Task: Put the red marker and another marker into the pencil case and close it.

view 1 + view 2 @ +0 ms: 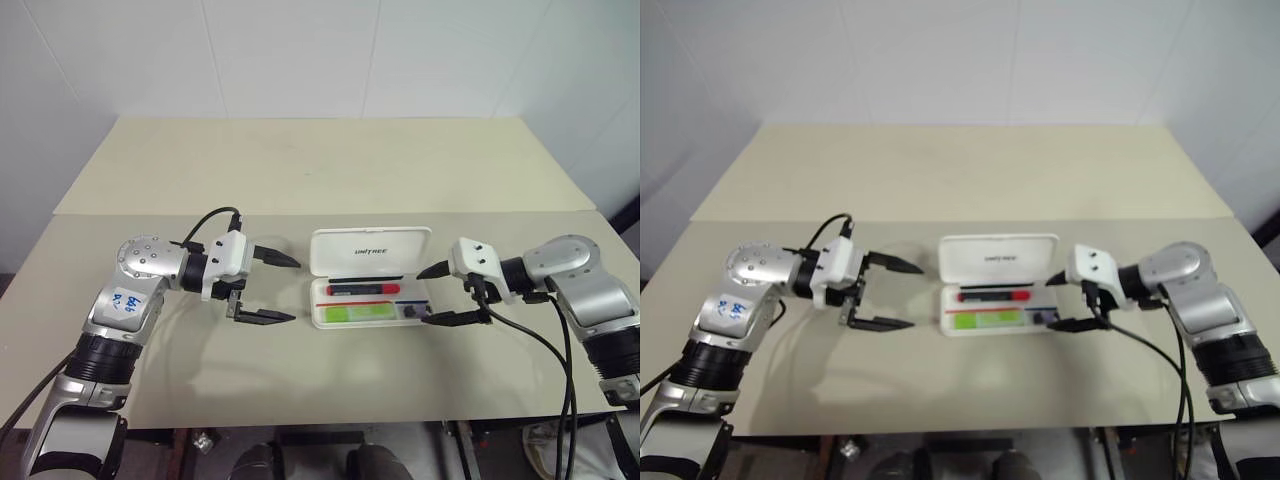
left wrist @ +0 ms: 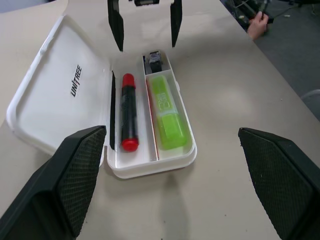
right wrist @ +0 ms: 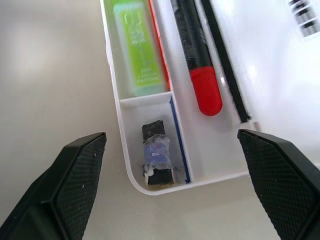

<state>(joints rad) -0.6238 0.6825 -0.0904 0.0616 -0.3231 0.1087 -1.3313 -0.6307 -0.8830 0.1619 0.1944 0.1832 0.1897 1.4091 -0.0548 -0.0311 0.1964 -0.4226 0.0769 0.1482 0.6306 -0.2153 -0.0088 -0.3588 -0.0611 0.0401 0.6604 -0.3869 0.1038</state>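
The white pencil case [image 1: 345, 258] lies open in the middle of the table, its lid folded back toward the far side. Inside, the red marker [image 1: 364, 289] rests in the rear slot and the lime-green marker [image 1: 358, 312] in the front slot; both also appear in the right wrist view as the red marker [image 3: 197, 60] and the green marker [image 3: 137, 50]. My left gripper [image 1: 296, 290] hovers open just left of the case, holding nothing. At the case's right end my right gripper [image 1: 421, 297] is open and empty, its fingers straddling that end.
A small dark clip-like piece [image 3: 156, 152] sits in the case's little end compartment. A second table [image 1: 330, 160] adjoins at the back. A person's hand [image 2: 259, 25] is visible beyond the table's front edge. The table's front edge [image 1: 330, 420] runs close below the arms.
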